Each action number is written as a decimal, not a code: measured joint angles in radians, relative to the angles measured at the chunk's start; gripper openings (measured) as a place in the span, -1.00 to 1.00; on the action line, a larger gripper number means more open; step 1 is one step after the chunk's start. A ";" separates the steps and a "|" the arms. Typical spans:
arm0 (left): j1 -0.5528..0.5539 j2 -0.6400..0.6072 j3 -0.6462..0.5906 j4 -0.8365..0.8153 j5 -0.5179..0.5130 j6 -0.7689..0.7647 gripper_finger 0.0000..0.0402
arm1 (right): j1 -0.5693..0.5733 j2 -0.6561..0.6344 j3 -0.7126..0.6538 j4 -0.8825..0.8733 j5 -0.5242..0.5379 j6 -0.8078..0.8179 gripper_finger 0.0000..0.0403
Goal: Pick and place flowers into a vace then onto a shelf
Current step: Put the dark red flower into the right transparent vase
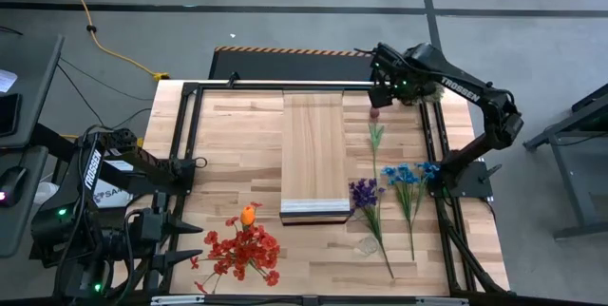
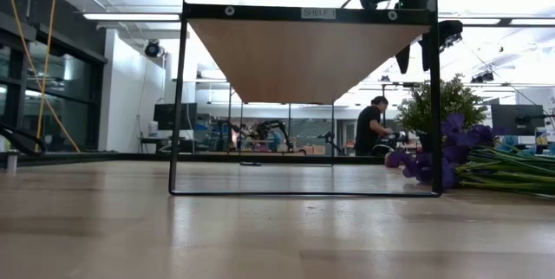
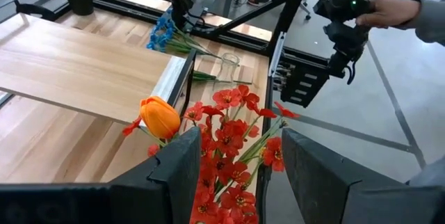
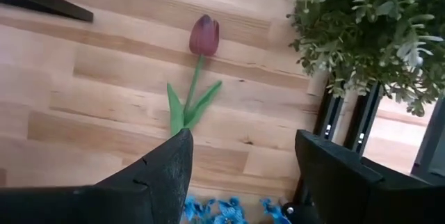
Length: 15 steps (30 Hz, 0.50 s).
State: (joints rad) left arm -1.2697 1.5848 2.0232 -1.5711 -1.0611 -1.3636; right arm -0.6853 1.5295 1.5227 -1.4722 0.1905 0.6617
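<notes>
Right gripper (image 1: 380, 100): fingers apart, empty, poised over maroon tulip (image 4: 204, 35) for pickup
Left gripper (image 3: 233, 165): fingers apart, empty, waiting by red flowers (image 1: 242, 249)

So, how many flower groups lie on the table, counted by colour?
Red cluster: 1
Orange tulip: 1
Purple bunch: 1
Blue bunch: 1
Dark maroon tulip: 1
Total: 5

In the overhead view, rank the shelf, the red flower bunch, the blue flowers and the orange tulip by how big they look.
1. Shelf, by far the largest.
2. Red flower bunch.
3. Blue flowers, with their long stems; the bunch looks smaller than the red one, though not by much.
4. Orange tulip, smallest.
</notes>
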 joint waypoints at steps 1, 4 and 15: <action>0.000 0.000 0.000 0.000 0.000 0.000 0.16 | -0.002 0.000 0.000 0.000 0.000 0.000 0.21; 0.000 0.000 0.000 0.000 0.000 0.000 0.16 | -0.002 0.000 -0.047 0.023 -0.016 0.003 0.21; 0.000 0.000 0.000 0.000 -0.002 0.000 0.16 | 0.006 -0.079 -0.351 0.242 -0.111 0.061 0.20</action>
State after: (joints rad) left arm -1.2697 1.5848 2.0229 -1.5711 -1.0626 -1.3632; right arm -0.6792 1.4502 1.1719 -1.2298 0.0798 0.7231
